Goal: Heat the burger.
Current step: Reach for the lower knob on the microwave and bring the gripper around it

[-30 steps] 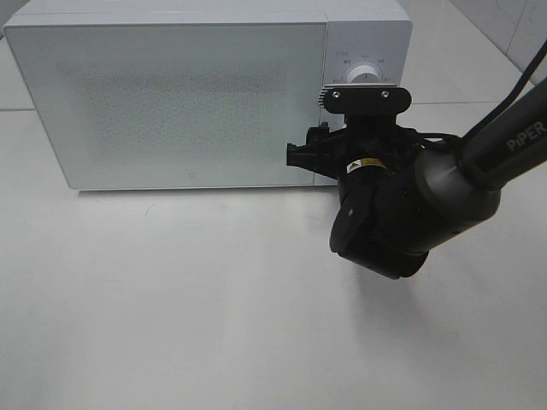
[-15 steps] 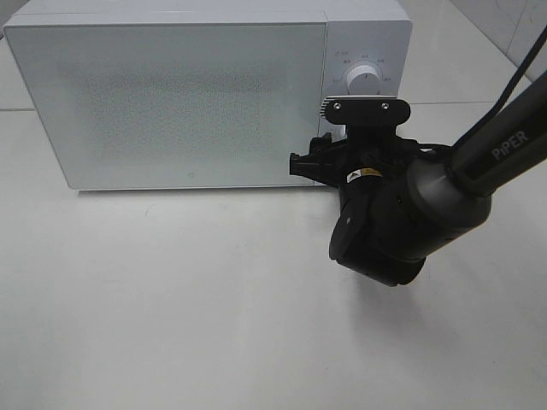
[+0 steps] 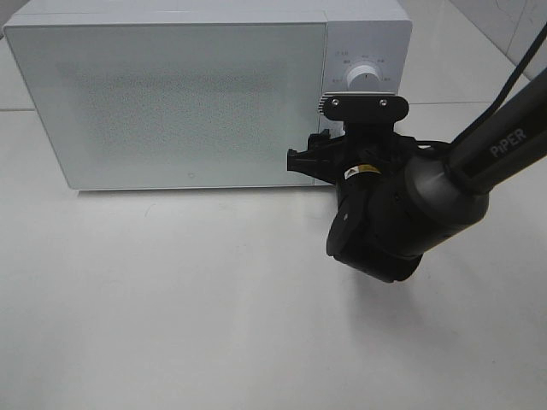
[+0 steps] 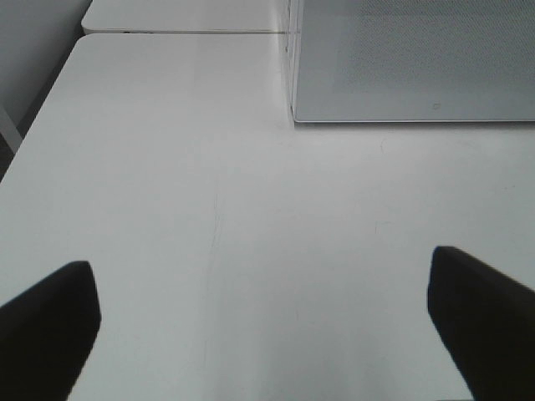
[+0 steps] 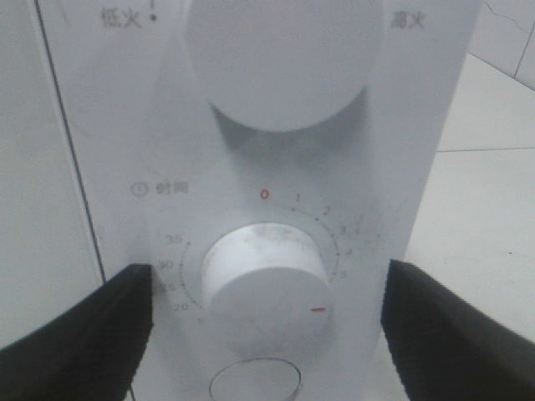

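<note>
**Right claw brackets the microwave's lower knob; burger out of sight**

The microwave (image 3: 197,102) stands at the back of the white desk (image 3: 171,299) with its frosted door (image 3: 171,102) shut. The burger shows in none of the 3 views, and the frosted door does not let one tell whether it lies inside.

The right arm (image 3: 385,213) reaches in from the right of the high view and ends close in front of the control panel (image 3: 369,60), just below the upper knob (image 3: 365,77). In the right wrist view the right claw (image 5: 269,271) is released: its 2 dark fingers (image 5: 75,334) stand wide, 1 on each side of the lower knob (image 5: 263,288), with white panel showing between each finger and the knob, so neither touches it. A short red dash (image 5: 318,311) marks the knob's face. A printed dial of numbers rings the knob, with a red 0 (image 5: 264,195) at the top. Part of a round button (image 5: 255,384) shows just beneath.

The left claw (image 4: 259,259) is released as well. Its 2 fingers (image 4: 50,317) are spread wide above bare desk, with nothing between them, well clear of the microwave's front corner.
</note>
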Available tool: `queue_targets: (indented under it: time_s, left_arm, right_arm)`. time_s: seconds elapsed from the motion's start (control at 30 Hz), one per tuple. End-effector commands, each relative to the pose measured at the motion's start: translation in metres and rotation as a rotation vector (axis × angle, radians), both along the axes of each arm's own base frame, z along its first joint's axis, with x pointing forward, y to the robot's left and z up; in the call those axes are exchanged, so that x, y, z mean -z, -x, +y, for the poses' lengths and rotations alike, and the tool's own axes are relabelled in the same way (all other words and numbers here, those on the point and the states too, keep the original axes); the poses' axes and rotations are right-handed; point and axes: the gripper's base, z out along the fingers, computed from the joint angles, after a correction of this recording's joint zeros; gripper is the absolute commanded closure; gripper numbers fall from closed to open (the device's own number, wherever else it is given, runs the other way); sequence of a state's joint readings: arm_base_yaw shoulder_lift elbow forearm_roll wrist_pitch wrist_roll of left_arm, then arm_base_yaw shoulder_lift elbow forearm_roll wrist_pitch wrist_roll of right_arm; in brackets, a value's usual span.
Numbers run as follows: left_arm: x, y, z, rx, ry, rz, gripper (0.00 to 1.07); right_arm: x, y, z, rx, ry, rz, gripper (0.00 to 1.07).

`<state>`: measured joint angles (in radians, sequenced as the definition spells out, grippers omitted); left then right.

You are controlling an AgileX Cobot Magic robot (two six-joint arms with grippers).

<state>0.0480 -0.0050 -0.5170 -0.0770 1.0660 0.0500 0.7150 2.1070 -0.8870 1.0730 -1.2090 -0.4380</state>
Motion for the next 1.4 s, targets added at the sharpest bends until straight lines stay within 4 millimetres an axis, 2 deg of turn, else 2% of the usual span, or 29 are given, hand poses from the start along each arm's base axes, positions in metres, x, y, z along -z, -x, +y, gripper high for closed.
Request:
queue_targets:
  time_s: [0.03, 0.37, 0.4, 0.47, 0.5, 0.53, 0.57, 0.6, 0.63, 0.67, 0.7, 0.77, 0.8, 0.83, 0.93, 1.4]
  left_arm:
    - [0.0008, 0.004, -0.0003, -0.003, 0.004, -0.02, 0.07]
    - [0.0008, 0.004, -0.0003, -0.003, 0.004, -0.02, 0.07]
    - [0.0008, 0.004, -0.0003, -0.003, 0.004, -0.02, 0.07]
    - [0.0008, 0.004, -0.0003, -0.003, 0.004, -0.02, 0.07]
    - [0.0008, 0.004, -0.0003, -0.003, 0.004, -0.02, 0.07]
    - [0.0008, 0.004, -0.0003, -0.003, 0.004, -0.02, 0.07]
    - [0.0008, 0.004, -0.0003, -0.003, 0.004, -0.02, 0.07]
    - [0.0008, 0.004, -0.0003, -0.003, 0.004, -0.02, 0.07]
    - [0.0008, 0.004, -0.0003, -0.003, 0.004, -0.02, 0.07]
    - [0.0008, 0.004, -0.0003, -0.003, 0.004, -0.02, 0.07]
    - [0.0008, 0.004, -0.0003, -0.003, 0.004, -0.02, 0.07]
    - [0.0008, 0.004, -0.0003, -0.003, 0.004, -0.02, 0.07]
    - [0.0008, 0.004, -0.0003, -0.003, 0.004, -0.02, 0.07]
    - [0.0008, 0.004, -0.0003, -0.003, 0.004, -0.02, 0.07]
    - [0.0008, 0.004, -0.0003, -0.003, 0.004, -0.02, 0.07]
    - [0.0008, 0.004, -0.0003, -0.003, 0.004, -0.02, 0.07]
  right_arm:
    - [-0.0199, -0.0056, -0.007, 0.073, 0.056, -0.184, 0.32]
    - [-0.0199, -0.0056, -0.007, 0.073, 0.056, -0.184, 0.4]
    - [-0.0199, -0.0056, -0.007, 0.073, 0.056, -0.184, 0.46]
    - [-0.0199, -0.0056, -0.007, 0.073, 0.056, -0.184, 0.5]
    - [-0.0199, -0.0056, -0.007, 0.073, 0.056, -0.184, 0.6]
    - [-0.0199, -0.0056, -0.007, 0.073, 0.056, -0.184, 0.6]
    - [-0.0199, -0.0056, -0.007, 0.073, 0.056, -0.184, 0.64]
    - [-0.02, -0.0056, -0.0069, 0.072, 0.056, -0.184, 0.76]
    - [-0.02, -0.0056, -0.0069, 0.072, 0.056, -0.184, 0.76]
    - [-0.02, -0.0057, -0.0068, 0.071, 0.056, -0.185, 0.87]
    - [-0.02, -0.0057, -0.0068, 0.071, 0.056, -0.185, 0.87]
    - [-0.0199, -0.0057, -0.0067, 0.069, 0.057, -0.184, 0.97]
    - [-0.0199, -0.0057, -0.0067, 0.069, 0.057, -0.184, 0.97]
    - [-0.0199, -0.0057, -0.0067, 0.069, 0.061, -0.183, 1.02]
    - [-0.0199, -0.0057, -0.0067, 0.069, 0.063, -0.182, 1.05]
    - [-0.0201, -0.0059, -0.0061, 0.061, 0.061, -0.185, 1.05]
